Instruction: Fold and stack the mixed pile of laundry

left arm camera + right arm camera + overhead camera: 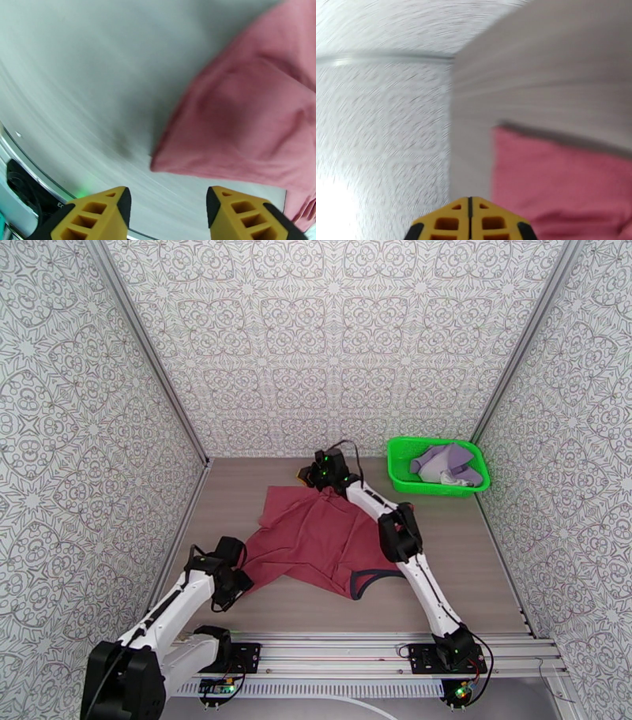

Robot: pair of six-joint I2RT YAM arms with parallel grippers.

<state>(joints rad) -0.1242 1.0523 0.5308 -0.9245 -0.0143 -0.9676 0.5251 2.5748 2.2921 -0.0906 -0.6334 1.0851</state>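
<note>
The dark red tank top (316,538) lies spread and rumpled on the middle of the table, its dark-trimmed opening toward the near edge. My left gripper (235,586) sits at the cloth's near-left corner. In the left wrist view the left gripper (168,211) is open, with the red corner (245,130) just beyond the yellow fingertips (106,213) and nothing between them. My right gripper (310,475) hovers at the tank top's far edge. In the right wrist view it (470,221) is shut, beside the red cloth (561,185). The lavender garment (449,463) lies crumpled in the basket.
A bright green mesh basket (433,488) stands at the back right corner. Patterned walls close in the table on three sides. A metal rail (355,650) carrying both arm bases runs along the near edge. Bare table shows on the left and near right.
</note>
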